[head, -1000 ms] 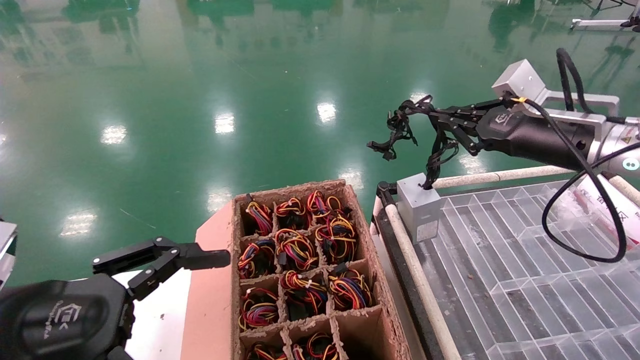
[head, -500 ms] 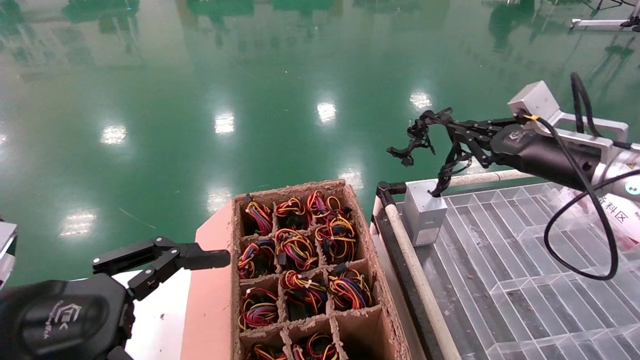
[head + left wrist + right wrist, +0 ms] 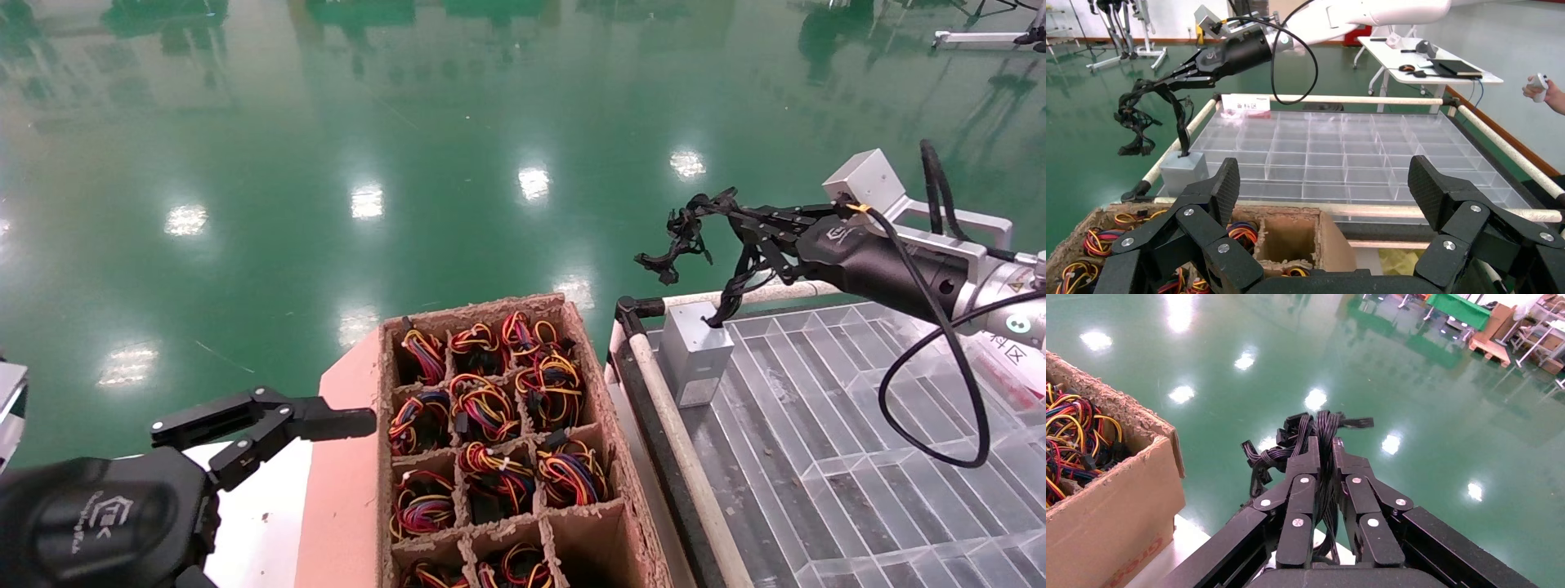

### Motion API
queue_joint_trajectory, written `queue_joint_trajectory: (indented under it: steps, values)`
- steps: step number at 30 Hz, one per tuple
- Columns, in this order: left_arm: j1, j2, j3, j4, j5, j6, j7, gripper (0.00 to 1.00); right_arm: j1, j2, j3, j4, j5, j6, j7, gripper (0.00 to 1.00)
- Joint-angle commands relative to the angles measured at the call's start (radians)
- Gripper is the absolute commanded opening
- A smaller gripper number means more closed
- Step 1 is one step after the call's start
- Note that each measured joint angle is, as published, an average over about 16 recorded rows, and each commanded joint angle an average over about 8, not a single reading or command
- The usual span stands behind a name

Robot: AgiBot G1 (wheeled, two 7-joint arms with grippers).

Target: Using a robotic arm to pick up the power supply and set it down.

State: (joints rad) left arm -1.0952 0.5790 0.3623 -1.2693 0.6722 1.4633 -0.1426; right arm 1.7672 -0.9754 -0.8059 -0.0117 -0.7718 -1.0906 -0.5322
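Your right arm's black two-finger gripper with the white logo (image 3: 739, 219) is reaching out over the far left corner of the clear plastic compartment tray (image 3: 850, 457), its fingers clenched on the bunch of thin black cables (image 3: 1324, 438) that belong to the small light-grey metal power supply box (image 3: 695, 353). You are seeing those cables running up between the closed fingers in the right wrist view, with loose ends and connectors (image 3: 672, 245) dangling out past the fingertips over the glossy green floor (image 3: 327, 163). The box itself is hanging below the gripper on its leads, at the tray's corner just beside the white tubular rail (image 3: 678, 457); whether its base is touching the tray you cannot tell. Your left arm's black gripper (image 3: 261, 425) is idling low on the left, spread open beside the brown cardboard divider crate (image 3: 601, 392) filled with red, yellow and blue wire bundles (image 3: 482, 408).
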Motion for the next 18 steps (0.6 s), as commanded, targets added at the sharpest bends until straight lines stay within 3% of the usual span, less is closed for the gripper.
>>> queue_joint_trajectory:
  steps: [1,18]
  values:
    - [0.0,0.0,0.0,0.0,0.0,0.0,0.0,1.0,-0.002,-0.001,0.001,0.001,0.001,0.002,-0.001,1.0]
    - [0.0,0.0,0.0,0.0,0.0,0.0,0.0,1.0,-0.029,0.017,0.023,0.061,0.0,-0.022,0.036,1.0]
